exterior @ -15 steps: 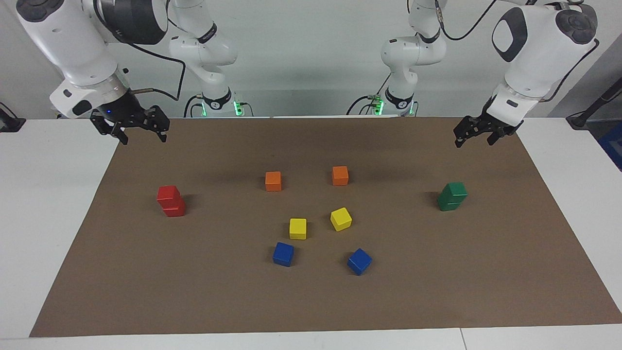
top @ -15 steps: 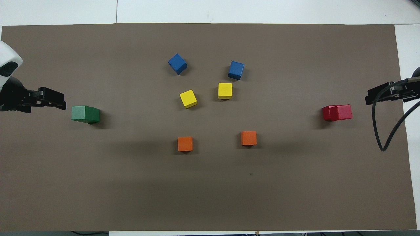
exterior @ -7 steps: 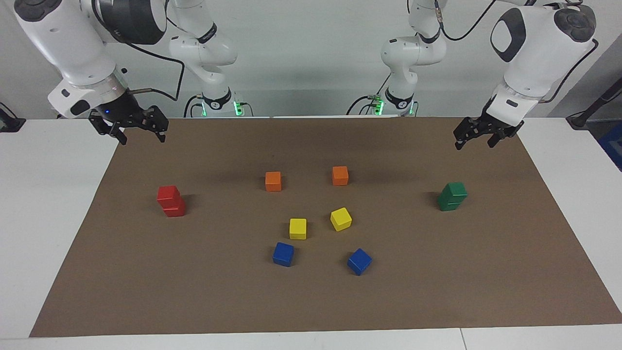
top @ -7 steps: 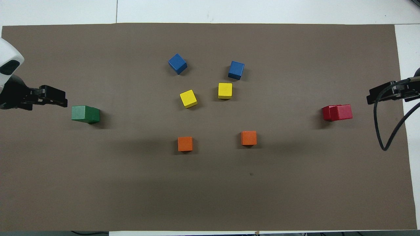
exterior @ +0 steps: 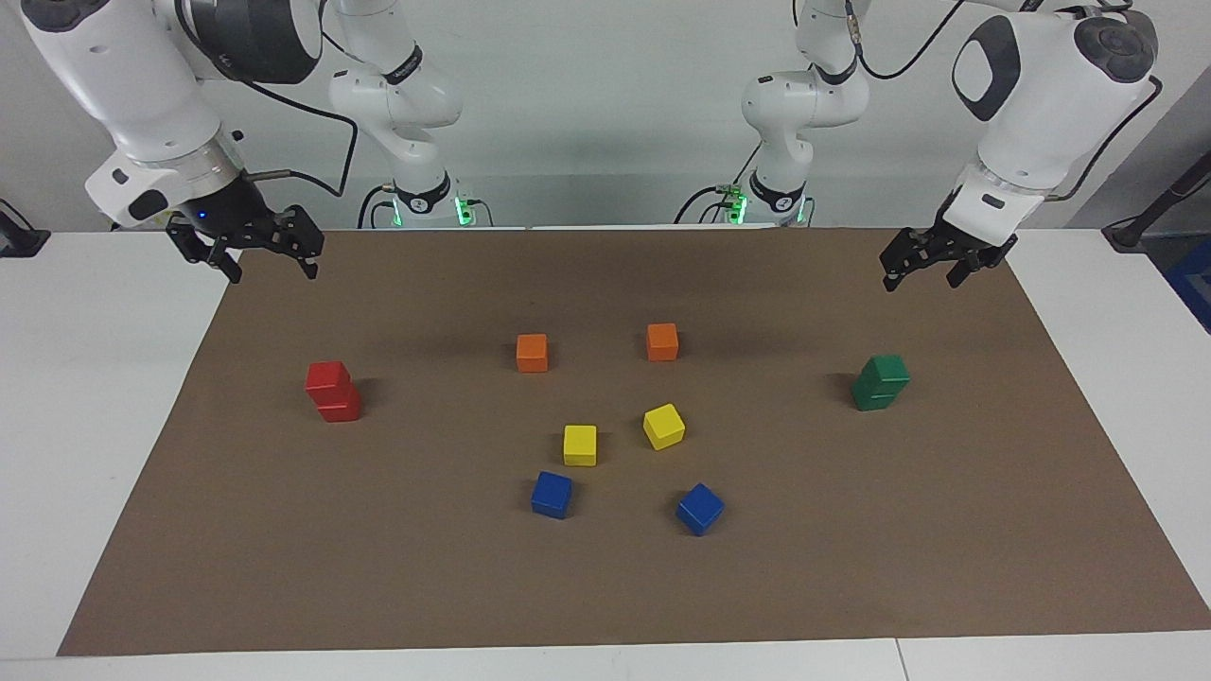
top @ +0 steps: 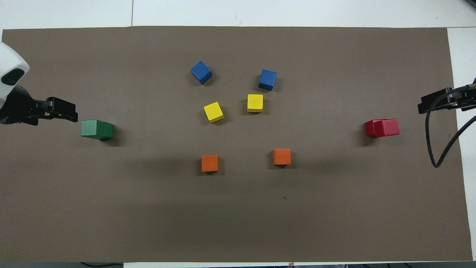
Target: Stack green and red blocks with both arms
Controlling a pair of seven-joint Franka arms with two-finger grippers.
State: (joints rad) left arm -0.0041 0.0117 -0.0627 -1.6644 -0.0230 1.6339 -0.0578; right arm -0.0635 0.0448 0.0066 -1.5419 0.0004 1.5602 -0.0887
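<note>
Between red stack (exterior: 333, 391) and green stack (exterior: 881, 382), loose orange cubes (exterior: 532, 352); both pincers, left (exterior: 920, 270) and right (exterior: 270, 260), wide open, empty.

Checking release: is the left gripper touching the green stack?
Apart. The facing view shows the left gripper raised with bare mat between it and the green stack.

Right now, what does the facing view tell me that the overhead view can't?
Only the facing view shows much of the arms, and that the red blocks and green blocks are each two cubes high. Both views show the mat's robot-side edge. Both show the open left gripper and right gripper raised and empty, plus single orange, yellow and blue cubes.
</note>
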